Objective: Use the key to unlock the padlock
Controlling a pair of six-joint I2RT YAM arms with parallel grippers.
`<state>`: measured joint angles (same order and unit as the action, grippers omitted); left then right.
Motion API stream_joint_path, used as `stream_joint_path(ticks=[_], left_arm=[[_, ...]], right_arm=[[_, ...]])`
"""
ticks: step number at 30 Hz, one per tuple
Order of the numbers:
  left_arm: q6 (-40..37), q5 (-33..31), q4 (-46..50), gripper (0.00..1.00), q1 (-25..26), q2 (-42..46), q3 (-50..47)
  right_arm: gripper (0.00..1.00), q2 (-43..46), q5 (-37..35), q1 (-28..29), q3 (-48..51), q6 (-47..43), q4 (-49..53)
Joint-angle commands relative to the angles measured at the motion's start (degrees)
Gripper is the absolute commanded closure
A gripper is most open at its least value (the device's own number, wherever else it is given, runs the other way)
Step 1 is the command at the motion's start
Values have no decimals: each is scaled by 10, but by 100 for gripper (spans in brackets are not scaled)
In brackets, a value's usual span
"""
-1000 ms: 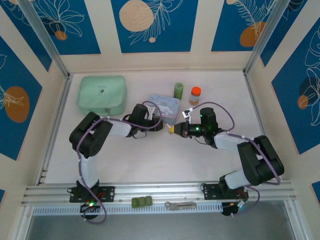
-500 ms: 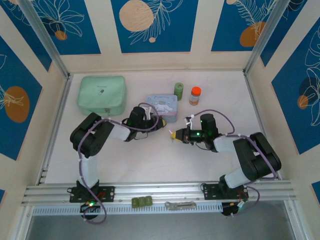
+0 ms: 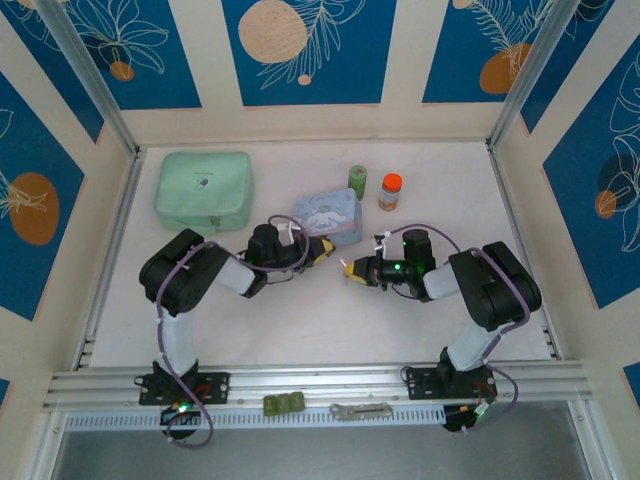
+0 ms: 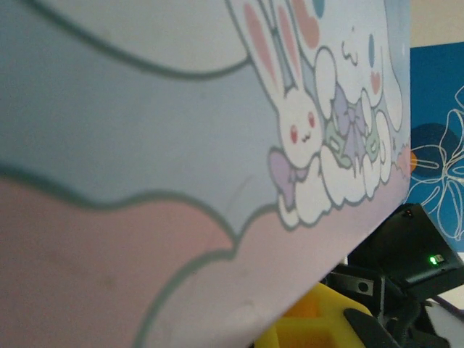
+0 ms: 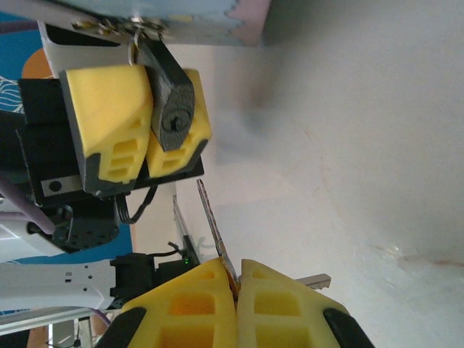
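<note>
The padlock (image 5: 174, 109), small and dark grey with its keyhole facing the right wrist camera, is pinched between the yellow fingers of my left gripper (image 5: 148, 163), just under the edge of the pale blue tin (image 3: 328, 213). My right gripper (image 5: 238, 279) is shut on the key (image 5: 212, 228). Its thin blade sticks out toward the padlock and stops a short gap below the keyhole. A second key (image 5: 315, 280) of the set pokes out sideways. In the top view my left gripper (image 3: 322, 250) and right gripper (image 3: 347, 270) face each other closely. The tin's cartoon lid (image 4: 181, 145) looms close in the left wrist view.
A mint green case (image 3: 204, 188) lies at the back left. A small green roll (image 3: 357, 181) and an orange-capped bottle (image 3: 390, 191) stand behind the tin. On the near rail rest a green block (image 3: 283, 404) and a metal tool (image 3: 360, 410).
My left gripper has risen a little in front of the tin. The right gripper has drawn slightly nearer, and its arm has folded in.
</note>
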<state>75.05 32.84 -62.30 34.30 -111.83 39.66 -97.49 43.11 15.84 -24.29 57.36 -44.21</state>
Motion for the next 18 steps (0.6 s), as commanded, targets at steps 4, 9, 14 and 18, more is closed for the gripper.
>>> stream_joint_path(ticks=[4,9,14,18], left_arm=[[46,23,-90,100,2,13,-6],[59,24,-116,100,4,3,-4],[55,24,-120,100,5,0,-5],[60,24,-134,100,5,-6,-6]], right_arm=[[100,-45,46,-1,-13,50,-117],[100,-71,55,10,-20,75,-166],[100,-75,58,15,-19,90,-198],[100,-72,61,14,-16,96,-209]])
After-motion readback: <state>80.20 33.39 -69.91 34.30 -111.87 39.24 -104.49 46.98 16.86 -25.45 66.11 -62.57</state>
